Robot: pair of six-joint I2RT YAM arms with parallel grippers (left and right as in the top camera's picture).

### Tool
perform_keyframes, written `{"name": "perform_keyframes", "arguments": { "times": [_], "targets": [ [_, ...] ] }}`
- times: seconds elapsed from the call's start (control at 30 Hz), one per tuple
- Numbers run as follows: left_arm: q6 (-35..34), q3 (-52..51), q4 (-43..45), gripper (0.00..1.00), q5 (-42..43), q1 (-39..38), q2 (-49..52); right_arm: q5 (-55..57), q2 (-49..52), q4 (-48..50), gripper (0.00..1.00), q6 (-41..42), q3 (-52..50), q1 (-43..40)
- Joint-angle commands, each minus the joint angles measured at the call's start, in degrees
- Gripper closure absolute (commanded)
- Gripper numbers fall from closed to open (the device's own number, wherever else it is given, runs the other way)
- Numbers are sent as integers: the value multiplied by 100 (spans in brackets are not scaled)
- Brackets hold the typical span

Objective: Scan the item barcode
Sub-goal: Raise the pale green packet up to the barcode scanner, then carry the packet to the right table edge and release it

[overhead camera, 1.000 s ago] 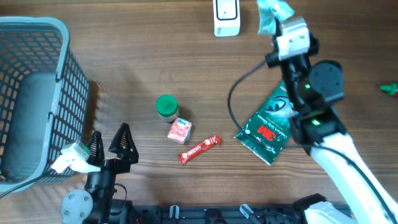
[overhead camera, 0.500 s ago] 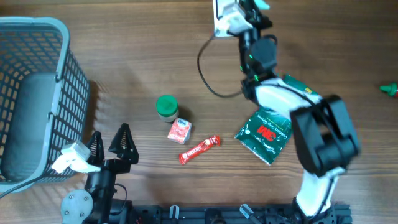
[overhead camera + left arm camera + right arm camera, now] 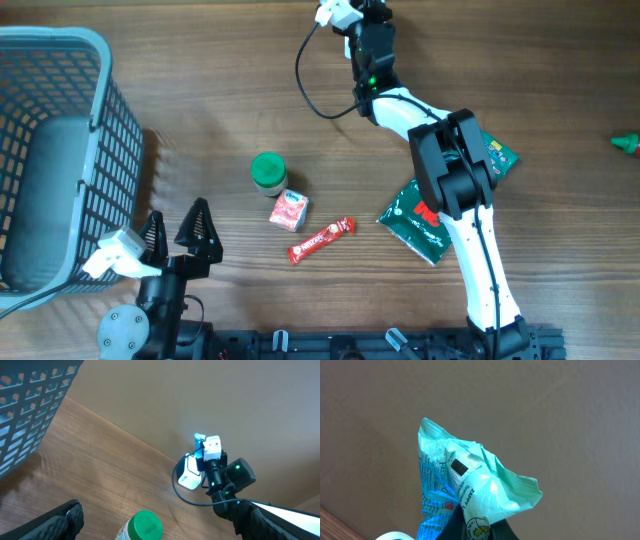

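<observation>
My right gripper (image 3: 476, 529) is shut on a crumpled pale-green wipes packet (image 3: 470, 485), held up with its small black barcode (image 3: 458, 466) facing the wrist camera. In the left wrist view the packet (image 3: 199, 438) sits at the tip of the right gripper (image 3: 212, 449), just above the white scanner (image 3: 188, 473) at the table's far edge. Overhead, the right arm (image 3: 372, 50) stretches to the top edge and hides the scanner and the packet. My left gripper (image 3: 178, 232) rests open near the front, nothing between its fingers (image 3: 64, 521).
A green-lidded bottle (image 3: 268, 171), a pink sachet (image 3: 288, 210) and a red bar (image 3: 322, 239) lie mid-table. A green 3M bag (image 3: 428, 218) lies partly under the right arm. A grey basket (image 3: 95, 60) stands at the left. A small green object (image 3: 626, 143) sits at the right edge.
The right arm has swung left along the far edge with the packet, from right of the scanner to over it. The left arm has not moved.
</observation>
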Motion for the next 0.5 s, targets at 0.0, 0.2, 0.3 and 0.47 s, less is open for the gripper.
{"name": "perform_keyframes", "arguments": {
  "times": [0.0,0.2,0.3,0.47],
  "targets": [
    [44,-33,13,0,70,-26,-20,-225,46,-11,96,-284,286,-46],
    [44,-33,13,0,70,-26,-20,195,-203,-195,95,-136,284,-282],
    [44,-33,13,0,70,-26,-20,745,-704,-520,96,-24,282,-588],
    [44,-31,13,0,70,-26,-20,1996,-1436,-2297,96,184,282,-1694]
  ]
}}
